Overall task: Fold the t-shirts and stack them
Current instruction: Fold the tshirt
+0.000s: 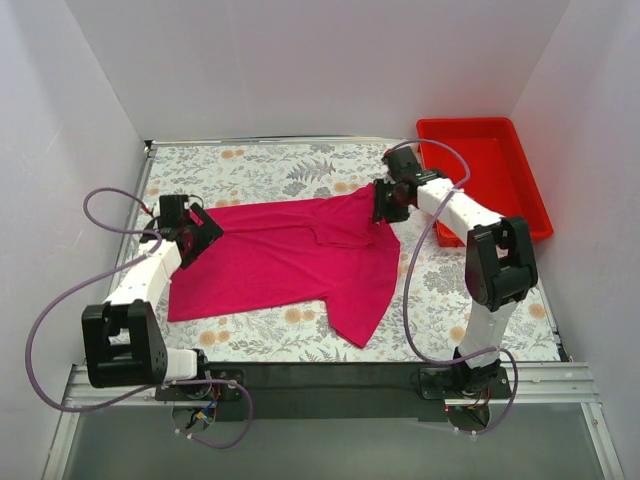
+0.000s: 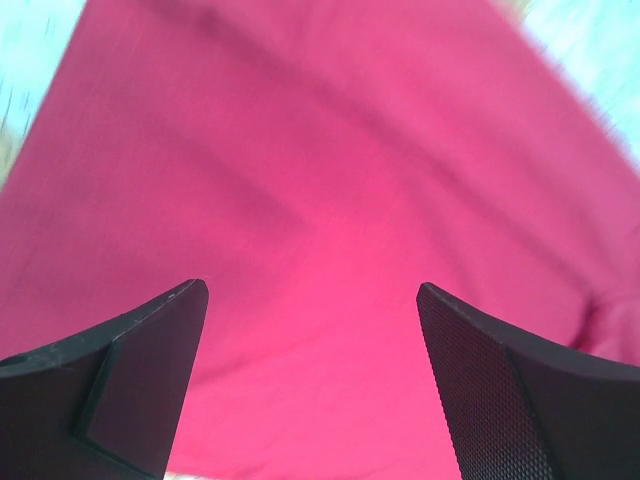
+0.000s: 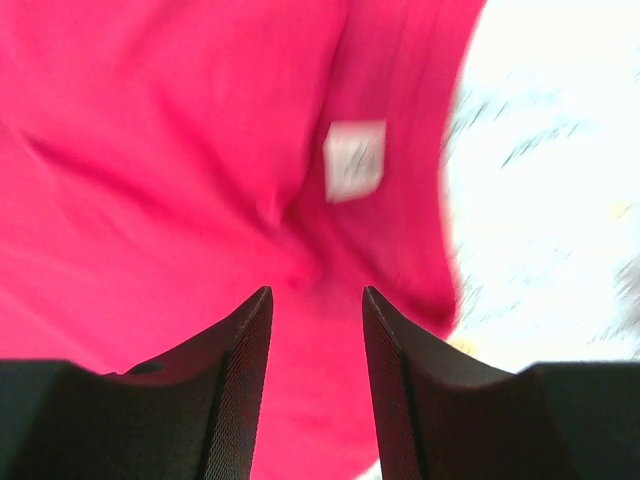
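Readable text: none in any view.
Tag (image 3: 354, 158): small white rectangle sewn on the t-shirt (image 3: 150, 150), caught only in the right wrist view; faint grey marks on it, too blurred to read.
Place of tag: on the part of the t-shirt lying toward the far right corner of the tabletop (image 1: 260, 165).

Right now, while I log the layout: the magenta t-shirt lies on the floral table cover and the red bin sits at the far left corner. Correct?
No: the red plastic bin sits at the far right corner, not the left, as the top external view shows. The magenta t-shirt does lie on the floral table cover.
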You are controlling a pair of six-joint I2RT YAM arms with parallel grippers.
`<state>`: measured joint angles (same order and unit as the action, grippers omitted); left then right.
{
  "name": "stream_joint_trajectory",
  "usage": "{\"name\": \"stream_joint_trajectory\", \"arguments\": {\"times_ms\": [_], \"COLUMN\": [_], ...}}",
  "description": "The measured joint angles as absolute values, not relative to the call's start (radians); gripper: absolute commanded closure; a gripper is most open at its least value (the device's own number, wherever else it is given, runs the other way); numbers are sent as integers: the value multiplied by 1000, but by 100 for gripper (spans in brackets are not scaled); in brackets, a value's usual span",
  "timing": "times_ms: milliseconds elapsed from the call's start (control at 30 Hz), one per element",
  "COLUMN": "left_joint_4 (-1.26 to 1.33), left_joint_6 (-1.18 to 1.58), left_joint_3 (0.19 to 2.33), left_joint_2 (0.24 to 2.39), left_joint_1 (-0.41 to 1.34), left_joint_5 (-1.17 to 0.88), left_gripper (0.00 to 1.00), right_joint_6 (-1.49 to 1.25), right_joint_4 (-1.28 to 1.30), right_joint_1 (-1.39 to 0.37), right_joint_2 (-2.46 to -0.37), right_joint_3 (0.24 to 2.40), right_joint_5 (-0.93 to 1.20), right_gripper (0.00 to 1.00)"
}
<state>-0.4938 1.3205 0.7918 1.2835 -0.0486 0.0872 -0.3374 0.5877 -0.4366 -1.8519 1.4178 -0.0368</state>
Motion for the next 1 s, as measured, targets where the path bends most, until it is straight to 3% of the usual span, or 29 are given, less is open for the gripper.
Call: {"name": "stream_joint_trajectory", "arguments": {"times_ms": [300,600,1000], "left_joint_4": [-447,-424,-391], "left_joint_6": [1348,1361,1338], "left_joint_3": [1147,1332,1379], "left_joint_2": [1647,1910,2006], "left_joint_1": [-93,-119,-124], "left_joint_5": [125,140,144], "left_gripper": [22,24,25], "right_joint_6": [-433,-553,-656], "right_joint_4": [353,213,91], "right_joint_1": [-178,-173,-182], "right_joint_2": [-1946,-2149,-2327], "right_joint_3": [1571,1674,1773], "right_joint_5": [181,259,348], "right_gripper": [50,51,55]}}
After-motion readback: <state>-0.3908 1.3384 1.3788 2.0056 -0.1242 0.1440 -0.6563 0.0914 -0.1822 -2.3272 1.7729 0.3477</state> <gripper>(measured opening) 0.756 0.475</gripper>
